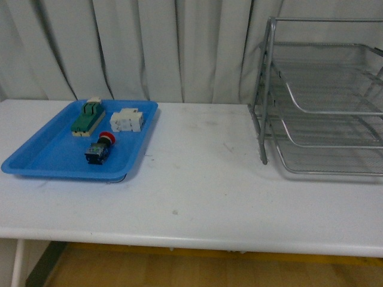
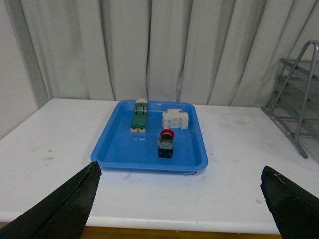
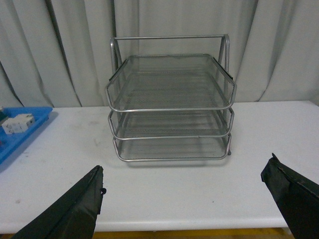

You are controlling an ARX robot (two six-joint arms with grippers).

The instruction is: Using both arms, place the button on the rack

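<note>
Front view, button (image 1: 99, 147) lay in blue tray (image 1: 48, 152), rack (image 1: 323, 98) well apart, left gripper (image 2: 180, 169) and right gripper (image 3: 185, 167) spread wide, empty

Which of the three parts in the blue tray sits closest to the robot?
The button, red cap on a dark body. The green switch block and the white block lie farther back, side by side.

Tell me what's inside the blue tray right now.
Inside the blue tray lie three parts: a green switch block and a white block at the back, and the red-capped button nearer the front. Only the tray floor beneath them is covered.
</note>
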